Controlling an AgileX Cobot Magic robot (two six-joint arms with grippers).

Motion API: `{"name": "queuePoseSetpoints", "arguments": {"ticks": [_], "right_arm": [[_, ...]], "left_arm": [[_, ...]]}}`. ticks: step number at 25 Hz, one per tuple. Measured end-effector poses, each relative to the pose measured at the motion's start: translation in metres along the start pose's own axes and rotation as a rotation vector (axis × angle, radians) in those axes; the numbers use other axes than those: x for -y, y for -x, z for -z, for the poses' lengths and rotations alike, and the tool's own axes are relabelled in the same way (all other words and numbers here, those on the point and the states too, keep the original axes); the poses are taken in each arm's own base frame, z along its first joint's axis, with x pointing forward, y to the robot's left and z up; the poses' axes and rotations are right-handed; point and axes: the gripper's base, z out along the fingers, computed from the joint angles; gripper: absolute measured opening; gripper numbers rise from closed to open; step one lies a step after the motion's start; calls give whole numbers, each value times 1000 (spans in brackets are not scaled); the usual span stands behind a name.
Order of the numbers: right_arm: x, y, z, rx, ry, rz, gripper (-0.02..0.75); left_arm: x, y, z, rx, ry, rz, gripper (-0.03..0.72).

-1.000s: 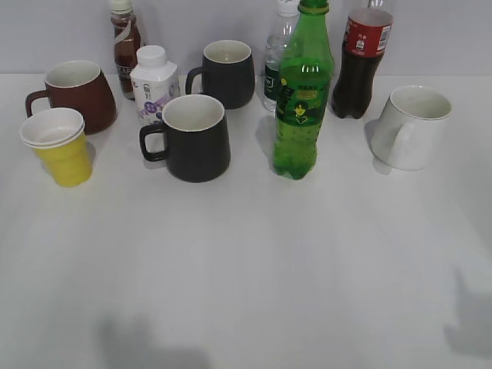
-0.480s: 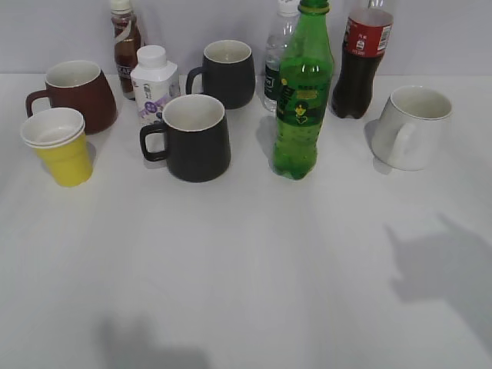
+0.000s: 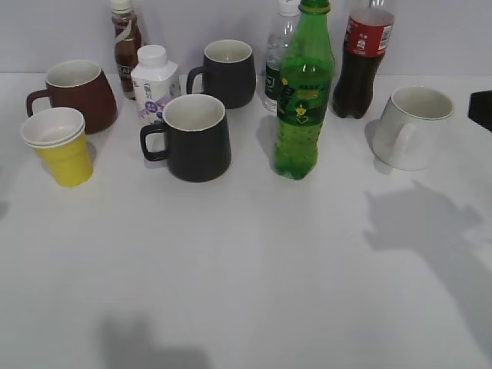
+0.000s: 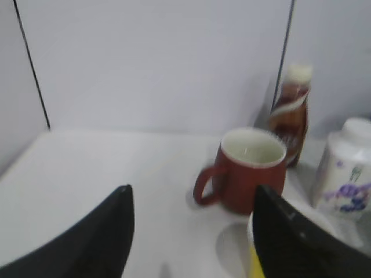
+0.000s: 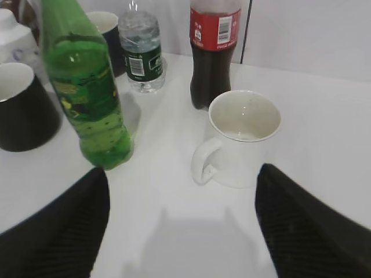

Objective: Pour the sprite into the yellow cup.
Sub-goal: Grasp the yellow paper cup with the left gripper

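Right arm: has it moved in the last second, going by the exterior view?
Yes. A dark piece of the right arm now shows at the right edge beside the white mug, and its shadow has crept left toward the sprite bottle.

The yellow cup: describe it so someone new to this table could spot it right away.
Start at the table's left edge in the exterior view, where a dark red mug stands. Just in front of it sits the yellow cup, a small paper cup with a white rim and white inside. Unlike the mugs around it, it has no handle and is the only yellow thing there.
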Motion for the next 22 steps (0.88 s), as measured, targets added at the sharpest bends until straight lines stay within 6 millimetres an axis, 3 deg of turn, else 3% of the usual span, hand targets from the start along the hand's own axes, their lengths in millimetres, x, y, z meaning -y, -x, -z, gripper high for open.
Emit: {"name": "queuePoseSetpoints", "arguments": {"ticks": [2,5,14,18,22], "right_arm": [[-1,0,-8,6,1,4,587],[-4,-3,-21,-4,10,11,587],[-26,-16,-64,-21,65,57,587],[-31,-24,-80,-22,66,70,587],[-32,-28,-90,-14,54,69,587]], "left_arm": [[-1,-14,-16,-79,13,27,491],[-1,-23,-22,-112,16,38,491],[18,-83,-2,-217,-90,37,491],[23,-93,1,-167,-124,21,491],[28,-99,-12,-129,-152,-45,507]]}}
